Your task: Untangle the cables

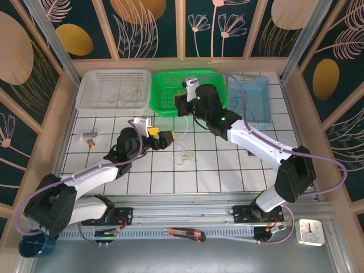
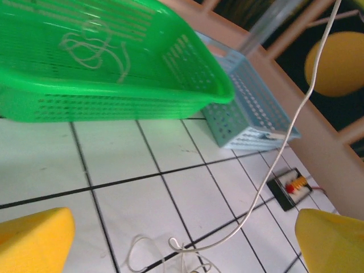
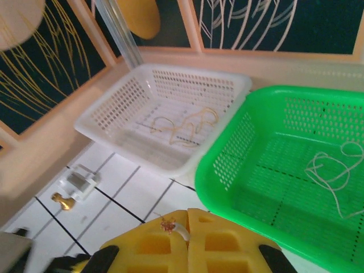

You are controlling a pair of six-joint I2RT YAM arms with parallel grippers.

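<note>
My right gripper [image 3: 187, 227] is shut on the end of a white cable [image 3: 181, 228], with bare copper strands poking out beside the yellow pads. In the top view the right gripper [image 1: 180, 102] hangs at the near edge of the green basket [image 1: 165, 108]. The white cable [image 2: 296, 114] slopes down from it to a small loose clump [image 1: 185, 159] on the tiles. My left gripper [image 1: 165, 137] is open just left of that strand. Its yellow fingertips [image 2: 34, 242] stand wide apart, with the cable loops [image 2: 182, 247] lying on the tiles between them. Nothing is gripped there.
The green basket [image 3: 227, 170] holds a white cord [image 3: 335, 170]. A white basket [image 3: 114, 114] to its left holds a tan cord [image 3: 182, 125]. The blue basket [image 2: 250, 108] stands at the back right. A small clear block [image 3: 79, 182] and a brass piece [image 3: 62, 200] lie at the left. A black connector [image 2: 290, 187] lies at the right.
</note>
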